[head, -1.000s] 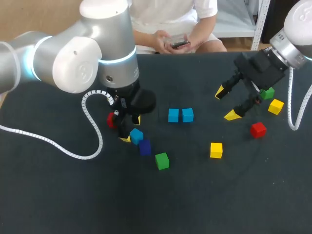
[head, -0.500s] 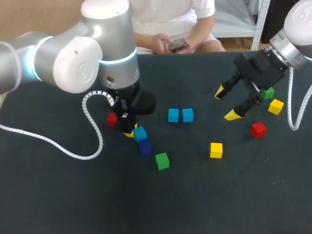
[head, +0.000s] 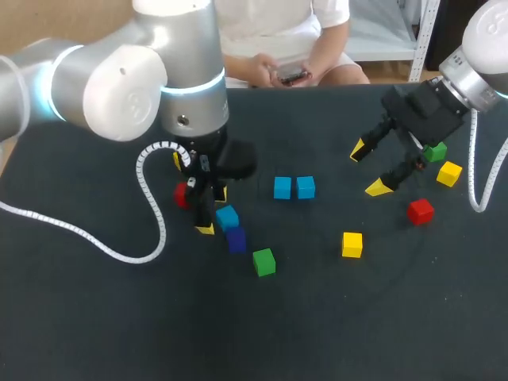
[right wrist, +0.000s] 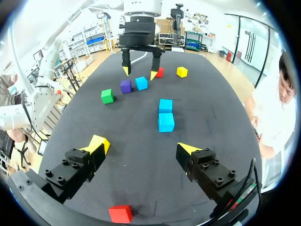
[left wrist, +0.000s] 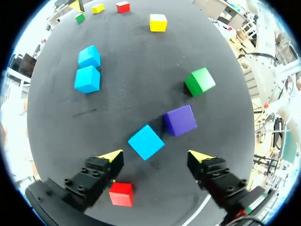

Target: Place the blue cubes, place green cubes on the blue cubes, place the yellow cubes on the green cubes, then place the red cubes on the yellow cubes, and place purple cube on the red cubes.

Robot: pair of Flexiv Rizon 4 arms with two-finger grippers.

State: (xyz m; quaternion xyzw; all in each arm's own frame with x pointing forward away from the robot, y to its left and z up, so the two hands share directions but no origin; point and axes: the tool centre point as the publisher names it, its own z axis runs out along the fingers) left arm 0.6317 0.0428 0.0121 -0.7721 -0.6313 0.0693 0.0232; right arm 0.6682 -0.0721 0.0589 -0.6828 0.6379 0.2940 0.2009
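My left tool [head: 213, 211] is open and low over the dark table [head: 95, 317], gripping nothing. A loose light-blue wooden cube [left wrist: 146, 141] sits just ahead of the gap between its yellow tips, touching neither. A small purple cube [left wrist: 179, 120] lies just beside it, and a green cube [left wrist: 200, 81] is a bit further out. A small red cube [left wrist: 121, 194] lies by one finger (back near the wrist). A pair of light-blue cubes [head: 282, 187] sits side by side, a small gap between them, mid-table. My right tool [head: 369, 168] is also open and empty, above the table. A second red cube [head: 420, 211], a yellow cube [head: 449, 173] and a second green cube [head: 434, 152] lie near it. A second yellow cube [head: 352, 244] lies apart. Every cube sits directly on the table.
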